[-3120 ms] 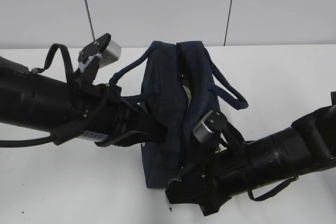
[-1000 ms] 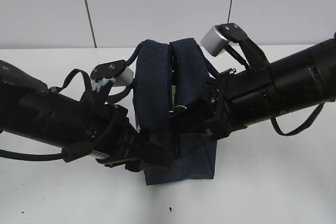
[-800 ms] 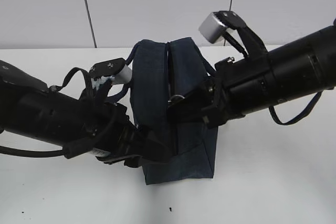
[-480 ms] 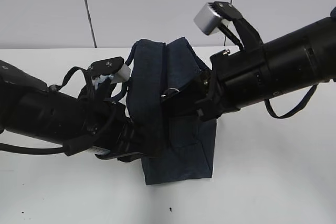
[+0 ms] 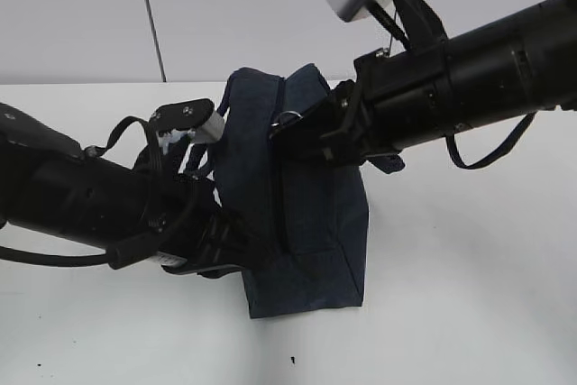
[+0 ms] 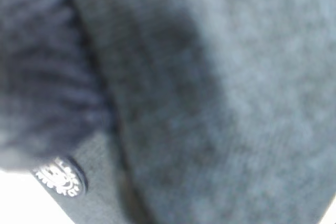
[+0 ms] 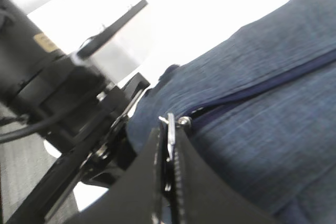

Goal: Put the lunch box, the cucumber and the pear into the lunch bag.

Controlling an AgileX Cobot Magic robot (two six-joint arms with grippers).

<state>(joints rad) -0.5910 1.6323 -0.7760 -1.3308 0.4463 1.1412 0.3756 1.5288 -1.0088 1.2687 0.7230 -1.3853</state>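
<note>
The bag (image 5: 302,223) is standing mid-table (image 5: 469,250), with the box, cucumber and pear not visible. The right gripper (image 7: 169,153) is pinching the ring pull (image 5: 288,118) between closed fingers, at the bag's 12 o'clock end. The left gripper is hidden against the bag's 9 o'clock side; grip cannot be told. Recommended: pull along the zipper (image 5: 281,187) line while the left braces.

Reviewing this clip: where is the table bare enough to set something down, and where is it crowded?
Bare table lies right of the lunch bag, below the raised right arm, and along the front edge. The left is crowded: the left arm lies low against the bag, its gripper hidden behind fabric. Above the bag, the right gripper pinches the ring pull, blocking passage there.
</note>
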